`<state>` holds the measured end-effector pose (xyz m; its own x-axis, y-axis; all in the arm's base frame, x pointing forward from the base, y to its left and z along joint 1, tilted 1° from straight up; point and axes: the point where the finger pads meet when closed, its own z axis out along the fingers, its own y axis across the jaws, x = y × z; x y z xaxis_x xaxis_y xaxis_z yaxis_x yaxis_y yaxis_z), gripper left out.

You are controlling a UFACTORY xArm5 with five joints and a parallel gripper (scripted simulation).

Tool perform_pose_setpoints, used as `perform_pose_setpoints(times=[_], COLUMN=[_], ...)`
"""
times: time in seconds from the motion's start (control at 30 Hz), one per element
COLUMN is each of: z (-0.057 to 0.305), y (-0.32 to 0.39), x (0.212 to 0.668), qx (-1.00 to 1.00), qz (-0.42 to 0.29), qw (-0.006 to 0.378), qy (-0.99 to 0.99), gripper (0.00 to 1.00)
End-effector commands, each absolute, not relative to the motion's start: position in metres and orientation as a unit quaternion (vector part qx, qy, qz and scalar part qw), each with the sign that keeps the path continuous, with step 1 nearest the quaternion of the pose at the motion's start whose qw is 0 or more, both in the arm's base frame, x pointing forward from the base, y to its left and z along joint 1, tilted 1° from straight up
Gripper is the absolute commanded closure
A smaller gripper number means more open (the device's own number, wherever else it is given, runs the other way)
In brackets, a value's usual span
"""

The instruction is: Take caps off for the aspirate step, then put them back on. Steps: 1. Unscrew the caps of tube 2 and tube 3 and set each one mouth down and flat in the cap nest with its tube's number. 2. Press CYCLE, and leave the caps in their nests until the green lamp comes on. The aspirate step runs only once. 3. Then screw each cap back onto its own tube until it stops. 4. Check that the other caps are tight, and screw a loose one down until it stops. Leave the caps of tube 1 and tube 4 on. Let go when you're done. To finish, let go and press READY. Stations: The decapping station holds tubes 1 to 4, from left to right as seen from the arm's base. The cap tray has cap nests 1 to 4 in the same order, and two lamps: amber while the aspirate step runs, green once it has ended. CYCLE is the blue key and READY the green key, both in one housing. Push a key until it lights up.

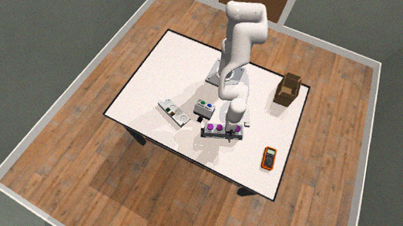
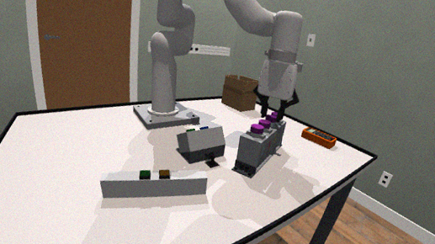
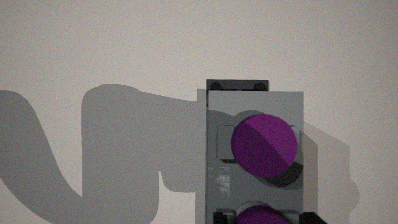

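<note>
The grey decapping station (image 1: 206, 135) (image 2: 253, 152) (image 3: 220, 135) holds tubes with purple caps. My gripper (image 1: 230, 134) (image 2: 272, 115) (image 3: 262, 219) points straight down over the station. Its fingers stand open on either side of the cap of the second tube from the far end (image 2: 271, 118) (image 3: 262, 212), which I read as tube 2. The end tube's cap (image 3: 263, 145) shows whole in the wrist view. The cap tray (image 1: 174, 112) (image 2: 152, 188) lies to the side; its two lamps (image 2: 154, 175) look dark, and I see no caps in its nests. The key housing (image 1: 204, 108) (image 2: 202, 140) carries the green key (image 1: 202, 102) and the blue key (image 1: 209, 105).
A cardboard box (image 1: 287, 89) (image 2: 239, 92) stands behind the station. An orange multimeter (image 1: 268, 157) (image 2: 318, 137) lies near the table's edge. The arm's base plate (image 2: 161, 115) is behind the key housing.
</note>
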<state>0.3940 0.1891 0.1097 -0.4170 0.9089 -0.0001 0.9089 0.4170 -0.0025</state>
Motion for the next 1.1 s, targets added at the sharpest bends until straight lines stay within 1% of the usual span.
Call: perform_pose_setpoints(times=[0.0,0.27,0.3,0.77,1.07], z=[0.113,0.114,0.114,0.114,0.141], y=[0.190,0.190,0.190,0.190,0.190], x=[0.395,0.395,0.395,0.395,0.395], qx=[-0.548,-0.548,-0.548,-0.548,-0.548], qz=[0.002,0.002,0.002,0.002,0.002], qw=[-0.004,-0.004,-0.004,-0.004,-0.004], qy=[-0.836,-0.836,-0.836,-0.836,-0.836], gripper=[0.54,0.54,1.00,1.00,1.00])
